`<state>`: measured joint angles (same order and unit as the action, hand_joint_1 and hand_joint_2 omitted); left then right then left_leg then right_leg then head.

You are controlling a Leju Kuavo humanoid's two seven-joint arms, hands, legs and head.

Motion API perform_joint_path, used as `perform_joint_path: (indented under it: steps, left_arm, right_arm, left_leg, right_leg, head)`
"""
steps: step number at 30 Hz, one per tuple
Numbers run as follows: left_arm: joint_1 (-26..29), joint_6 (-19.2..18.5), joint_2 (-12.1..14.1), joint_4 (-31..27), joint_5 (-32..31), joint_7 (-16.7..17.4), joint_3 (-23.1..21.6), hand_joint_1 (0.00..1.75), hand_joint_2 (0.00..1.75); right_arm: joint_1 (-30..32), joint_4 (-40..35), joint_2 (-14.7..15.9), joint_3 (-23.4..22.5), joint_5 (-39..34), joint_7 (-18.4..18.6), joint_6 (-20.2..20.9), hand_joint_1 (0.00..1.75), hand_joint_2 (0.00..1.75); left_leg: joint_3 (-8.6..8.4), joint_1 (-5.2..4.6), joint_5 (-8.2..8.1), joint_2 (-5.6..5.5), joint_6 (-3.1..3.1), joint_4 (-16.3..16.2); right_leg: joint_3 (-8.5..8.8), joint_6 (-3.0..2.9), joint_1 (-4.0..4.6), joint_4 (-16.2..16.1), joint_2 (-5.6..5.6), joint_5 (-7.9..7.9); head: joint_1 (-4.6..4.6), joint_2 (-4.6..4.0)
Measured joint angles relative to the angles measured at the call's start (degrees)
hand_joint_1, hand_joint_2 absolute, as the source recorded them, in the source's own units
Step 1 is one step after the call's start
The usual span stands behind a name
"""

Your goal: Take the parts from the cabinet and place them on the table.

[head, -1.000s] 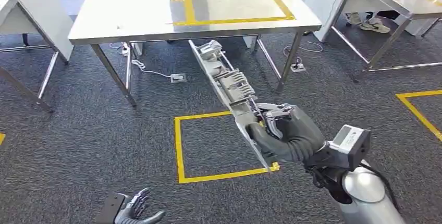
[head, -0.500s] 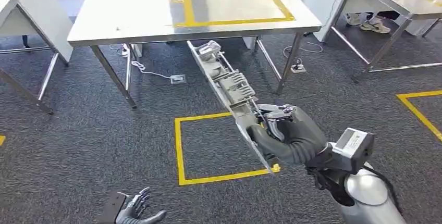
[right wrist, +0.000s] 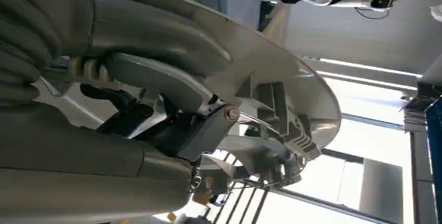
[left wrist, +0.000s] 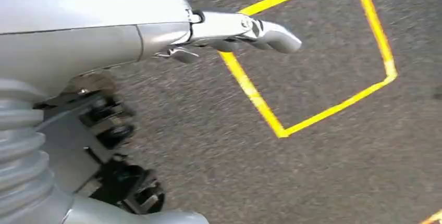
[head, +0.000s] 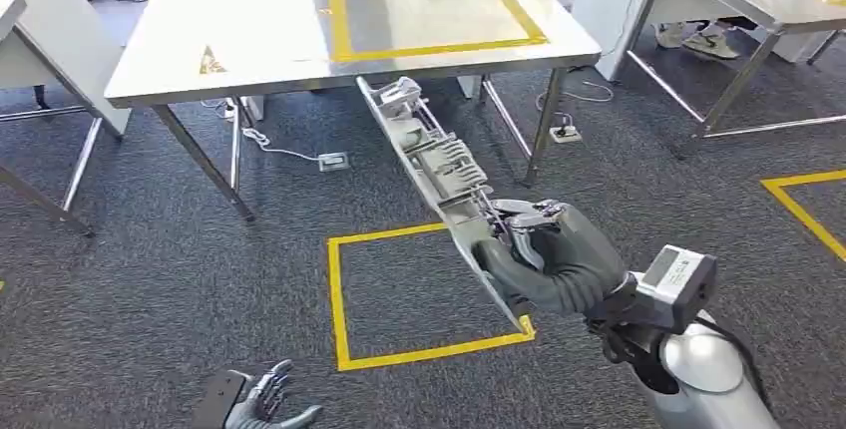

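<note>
Part [head: 431, 162], long and grey, gripped by right hand [head: 547, 257]; left hand [head: 261, 406] open, half cropped.

Grey carpet floor [head: 150, 279] with yellow tape squares [head: 344, 299], steel tables [head: 249, 40].

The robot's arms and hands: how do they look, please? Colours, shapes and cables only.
The right hand has a dark grey ribbed cover and metal finger parts. Behind it sits a small grey box with a pale label, then a black cable and a smooth silver arm shell. The left hand is dark grey too.
</note>
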<state>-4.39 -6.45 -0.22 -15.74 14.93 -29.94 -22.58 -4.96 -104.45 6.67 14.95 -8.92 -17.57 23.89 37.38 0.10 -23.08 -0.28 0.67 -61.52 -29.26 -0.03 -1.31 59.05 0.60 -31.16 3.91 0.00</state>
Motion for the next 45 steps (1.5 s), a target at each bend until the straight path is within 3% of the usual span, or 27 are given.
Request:
perform_joint_path:
  steps: [1, 3, 4, 6, 8, 10, 11, 12, 13, 15, 16, 17, 19, 20, 22, 26, 27, 28, 31, 33, 34, 37, 38, 41, 42, 43, 45]
  left_arm:
    - [0.0, 0.0, 0.0, 0.1, 0.0, 0.0, 0.1, 0.0, 1.75]
    - [0.0, 0.0, 0.0, 0.0, 0.0, 0.0, 0.2, 0.0, 1.75]
    - [0.1, 0.0, 0.0, 0.0, -0.2, -0.1, 0.3, 0.0, 1.75]
    - [0.2, 0.0, 0.0, 0.0, -0.4, -0.2, 0.5, 0.0, 1.75]
    - [0.0, 0.0, 0.0, 0.0, -0.7, -0.2, 0.5, 0.0, 1.75]
    - [0.2, -0.1, -0.1, 0.0, -0.9, -0.2, 0.5, 0.0, 1.75]
    - [0.2, -0.1, -0.1, 0.0, -0.9, -0.2, 0.5, 0.0, 1.75]
    - [0.3, -0.1, -0.1, 0.0, -1.0, -0.2, 0.5, 0.0, 1.75]
    - [0.3, -0.1, -0.1, 0.0, -1.0, -0.2, 0.5, 0.0, 1.75]
    - [0.3, -0.1, -0.2, 0.0, -1.0, -0.2, 0.5, 0.0, 1.75]
    - [0.4, -0.1, -0.3, 0.0, -1.0, -0.2, 0.5, 0.0, 1.75]
    - [0.3, -0.1, -0.3, 0.1, -1.0, -0.2, 0.6, 0.0, 1.75]
    - [0.4, -0.1, -0.3, 0.0, -1.0, -0.2, 0.7, 0.0, 1.75]
    - [0.5, -0.1, -0.3, 0.1, -1.1, -0.2, 0.8, 0.0, 1.75]
    - [0.2, -0.1, -0.2, 0.0, -1.0, -0.3, 0.9, 0.0, 1.75]
    - [0.6, -0.1, -0.3, 0.1, -1.1, -0.4, 1.0, 0.0, 1.75]
    - [0.7, -0.1, -0.3, 0.1, -1.1, -0.4, 1.0, 0.0, 1.75]
    - [0.8, -0.1, -0.2, 0.1, -1.2, -0.5, 1.0, 0.0, 1.75]
    - [1.0, -0.1, -0.1, 0.2, -1.3, -0.6, 1.0, 0.0, 1.75]
    - [1.0, -0.1, -0.1, 0.3, -1.4, -0.6, 1.0, 0.0, 1.75]
    - [1.2, -0.1, -0.1, 0.3, -1.4, -0.7, 1.0, 0.0, 1.75]
    - [1.2, 0.0, 0.0, 0.3, -1.4, -0.7, 1.2, 0.0, 1.75]
    - [1.1, 0.0, 0.0, 0.3, -1.6, -0.7, 1.3, 0.0, 1.75]
    - [1.3, 0.0, 0.0, 0.4, -1.7, -0.6, 1.4, 0.0, 1.75]
    - [1.3, 0.0, 0.0, 0.5, -1.7, -0.5, 1.5, 0.0, 1.75]
    - [1.3, 0.0, 0.1, 0.5, -1.7, -0.5, 1.6, 0.0, 1.75]
    - [1.3, -0.1, 0.1, 0.6, -1.7, -0.5, 1.8, 0.0, 1.75]
  right_arm:
    - [-0.1, 0.0, 0.0, 0.0, 0.0, 0.0, 0.0, 1.75, 1.75]
    - [-0.1, 0.0, 0.0, 0.0, 0.1, 0.0, 0.0, 1.75, 1.75]
    - [0.0, 0.0, 0.0, 0.0, 0.1, 0.0, 0.0, 1.75, 1.75]
    - [0.1, -0.1, 0.0, 0.0, 0.1, 0.1, 0.0, 1.75, 1.75]
    - [-0.1, -0.1, 0.0, 0.0, 0.1, -0.1, 0.0, 1.75, 1.75]
    - [0.1, -0.1, 0.0, 0.0, 0.2, -0.1, 0.0, 1.75, 1.75]
    - [0.1, -0.1, 0.0, 0.0, 0.2, 0.0, 0.0, 1.75, 1.75]
    - [0.2, -0.1, 0.1, 0.0, 0.2, -0.1, 0.0, 1.75, 1.75]
    - [0.2, -0.1, 0.1, -0.1, 0.2, -0.1, -0.1, 1.75, 1.75]
    - [0.5, -0.1, 0.1, -0.1, 0.3, 0.0, -0.1, 1.75, 1.75]
    - [0.6, -0.1, 0.1, -0.1, 0.3, -0.1, -0.1, 1.75, 1.75]
    - [0.7, -0.1, 0.1, -0.1, 0.3, -0.1, -0.2, 1.75, 1.75]
    - [0.8, -0.2, 0.1, -0.2, 0.3, -0.1, -0.2, 1.75, 1.75]
    - [0.8, -0.2, 0.2, -0.2, 0.3, -0.1, -0.2, 1.75, 1.75]
    - [0.9, -0.4, 0.2, -0.2, 0.3, 0.0, -0.2, 1.75, 1.75]
    - [0.9, -0.5, 0.1, -0.2, 0.2, -0.3, -0.2, 1.75, 1.75]
    - [0.9, -0.5, 0.1, -0.2, 0.2, -0.3, -0.4, 1.75, 1.75]
    - [1.0, -0.5, 0.1, -0.2, 0.2, -0.3, -0.4, 1.75, 1.75]
    - [0.9, -0.5, 0.0, -0.1, 0.1, -0.4, -0.5, 1.75, 1.75]
    - [0.8, -0.5, 0.0, -0.1, 0.0, -0.4, -0.5, 1.75, 1.75]
    - [0.9, -0.5, 0.0, -0.1, 0.0, -0.4, -0.5, 1.75, 1.75]
    - [0.9, -0.6, 0.0, -0.1, 0.0, -0.3, -0.6, 1.75, 1.75]
    - [0.8, -0.8, 0.0, -0.1, 0.0, -0.4, -0.8, 1.75, 1.75]
    - [1.1, -0.9, 0.0, -0.3, 0.0, -0.4, -1.0, 1.75, 1.75]
    - [1.1, -0.9, 0.0, -0.3, 0.0, -0.4, -1.0, 1.75, 1.75]
    - [1.2, -0.9, 0.0, -0.5, 0.0, -0.4, -1.0, 1.75, 1.75]
    - [1.4, -0.9, 0.0, -0.5, 0.3, -0.4, -0.8, 1.75, 1.75]
  left_leg:
    - [-0.65, -0.37, -1.15, -0.09, -0.28, 0.9]
    - [-1.0, -0.56, -1.73, -0.05, -0.67, 2.2]
    - [-1.03, -0.51, -2.07, 0.01, -1.21, 2.4]
    - [-2.37, -0.13, -2.47, -0.18, -1.97, 3.0]
    - [-3.29, -0.13, -3.04, -0.16, -2.67, 3.2]
    - [-4.02, -0.22, -3.84, -0.15, -2.84, 3.2]
    - [-4.52, -0.26, -4.3, -0.16, -2.83, 3.2]
    - [-5.16, -0.26, -4.74, -0.18, -2.78, 3.2]
    - [-5.99, -0.25, -5.33, -0.2, -2.7, 3.2]
    - [-7.68, -0.25, -6.5, -0.25, -2.38, 3.2]
    - [-8.16, -0.38, -7.08, -0.23, -2.08, 3.1]
    - [-8.48, -0.5, -7.47, -0.36, -1.66, 3.0]
    - [-9.06, -0.48, -7.57, -0.09, -0.74, 2.5]
    - [-9.27, -0.53, -7.64, -0.12, -0.4, 2.5]
    - [-8.26, -0.3, -8.37, -0.02, -0.01, -0.2]
    - [1.24, 0.11, -14.28, 0.0, 0.96, -14.2]
    - [2.24, 0.18, -13.76, 0.01, 1.05, -14.3]
    - [2.1, 0.24, -11.72, 0.01, 1.14, -11.8]
    - [-1.39, 0.25, -1.28, 0.11, 0.42, 1.5]
    - [-1.18, -0.28, -3.61, 0.16, -0.45, 1.8]
    - [-1.21, -0.24, -2.39, 0.1, -1.01, 2.3]
    - [-3.12, 0.06, -2.95, -0.18, -2.28, 2.7]
    - [-3.42, 0.06, -3.23, -0.16, -2.55, 2.8]
    - [-4.31, -0.14, -4.4, -0.17, -2.85, 2.8]
    - [-4.76, -0.23, -4.81, -0.19, -2.87, 2.8]
    - [-5.39, -0.29, -5.3, -0.28, -2.82, 2.8]
    - [-7.01, -0.36, -6.38, -0.43, -2.6, 2.8]
  right_leg:
    - [0.05, 0.48, 0.23, -0.1, 0.0, -0.44]
    - [-0.06, 1.13, 0.11, -0.6, 0.17, -0.45]
    - [0.3, 1.69, 0.23, -0.3, 0.17, 0.03]
    - [0.18, 1.87, 0.11, 1.1, -0.02, -0.16]
    - [-3.65, 2.11, 0.2, 7.7, -0.18, -2.0]
    - [-9.25, 2.47, 0.23, 15.5, -0.19, -5.52]
    - [-11.12, 2.53, 0.24, 17.1, -0.19, -5.85]
    - [-11.65, 2.53, 0.24, 16.2, -0.19, -4.6]
    - [-11.06, 2.42, 0.24, 13.2, -0.21, -2.1]
    - [-7.89, 2.11, 0.27, 3.7, -0.34, 4.93]
    - [-7.11, 1.85, 0.4, 0.2, -0.59, 7.04]
    - [-7.12, 1.48, 0.7, 0.5, -0.67, 3.81]
    - [-6.72, 0.66, 0.65, 0.1, -0.43, 5.55]
    - [-6.15, 0.25, 0.66, 0.1, -0.4, 5.22]
    - [-4.97, -0.4, 0.41, -0.2, -0.36, 4.88]
    - [-3.49, -0.69, 0.38, -0.2, -0.3, 3.31]
    - [-2.89, -0.63, 0.36, -0.2, -0.22, 2.85]
    - [-2.1, -0.48, 0.33, -0.2, -0.18, 2.26]
    - [-0.07, 0.11, 0.22, -0.4, -0.22, 0.54]
    - [0.02, 0.95, 0.4, -0.5, -0.09, -0.06]
    - [0.5, 1.4, 0.37, -0.3, -0.09, 0.2]
    - [0.54, 2.16, 0.33, 1.7, -0.27, -0.33]
    - [-0.99, 2.15, 0.33, 4.5, -0.32, -1.06]
    - [-9.44, 2.32, 0.46, 16.3, -0.32, -6.3]
    - [-10.87, 2.38, 0.46, 17.1, -0.32, -6.28]
    - [-11.13, 2.35, 0.47, 15.5, -0.32, -4.75]
    - [-8.74, 1.89, 0.61, 7.1, -0.32, 1.8]
  head:
    - [0.02, 0.0]
    - [0.04, 0.0]
    - [-0.02, 0.02]
    - [-0.07, 0.02]
    - [-0.17, 0.0]
    - [-0.22, 0.0]
    - [-0.2, 0.02]
    - [-0.22, 0.0]
    - [-0.2, 0.0]
    - [-0.2, 0.0]
    - [-0.2, 0.0]
    - [-0.18, 0.0]
    - [-0.15, 0.02]
    - [-0.09, 0.02]
    - [-0.05, 0.0]
    - [0.0, 0.02]
    - [0.0, 0.0]
    - [0.0, 0.0]
    - [0.02, 0.0]
    - [0.06, 0.0]
    - [0.04, 0.0]
    - [0.02, 0.0]
    - [-0.06, 0.0]
    - [-0.09, 0.02]
    - [-0.09, 0.02]
    - [-0.09, 0.0]
    - [-0.07, 0.0]
